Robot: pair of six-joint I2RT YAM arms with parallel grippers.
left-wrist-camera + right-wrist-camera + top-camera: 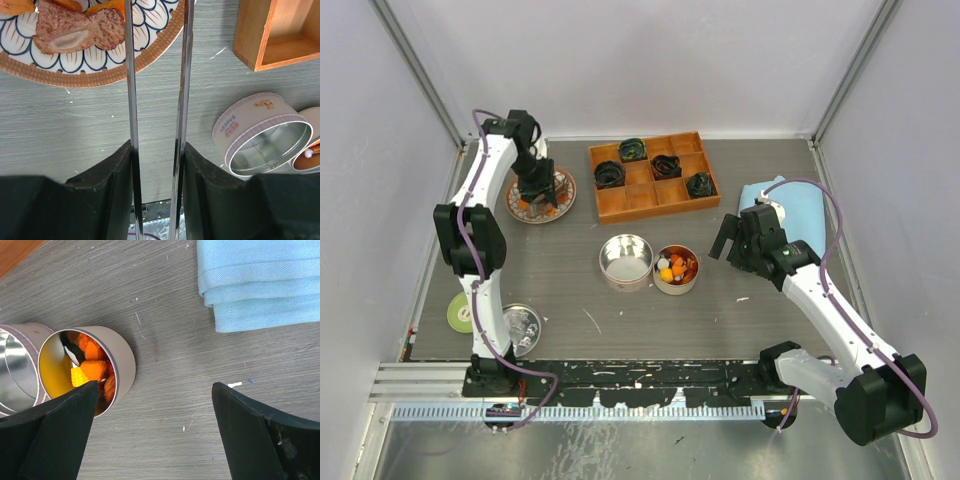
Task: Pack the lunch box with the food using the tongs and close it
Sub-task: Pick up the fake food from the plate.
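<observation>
Over at the far left, clenching the tongs (131, 75) in the left hand (157, 150), one thin silver arm pinned against each black finger (100, 190). Pointing those arms straight out over the patterned plate (95, 80), side by side with a gap between, tips running off the top of the wrist view. Looking down on a brown slice of meat (75, 30) on that plate, with orange food (12, 5) just beside it at the far edge. Can't tell from here whether anything sits between the tips.

Down to the middle of the grey surface (570, 270): two round tins touching side by side. Showing bare metal inside the empty tin (625, 260) on the left; piled with orange, red and yellow chunks inside the filled tin (676, 268) on the right. Behind them, a wooden tray (642, 196) with dark coiled lumps (609, 174) in several compartments.

Across to the right hand (155, 386): spread fully wide, grasping nothing, hanging above bare surface just beside the filled tin. Beyond it, a folded blue cloth (260, 285), apart from the tin. Near the left arm's base, a shiny round lid (521, 325) and a green disc (460, 312), lying flat.
</observation>
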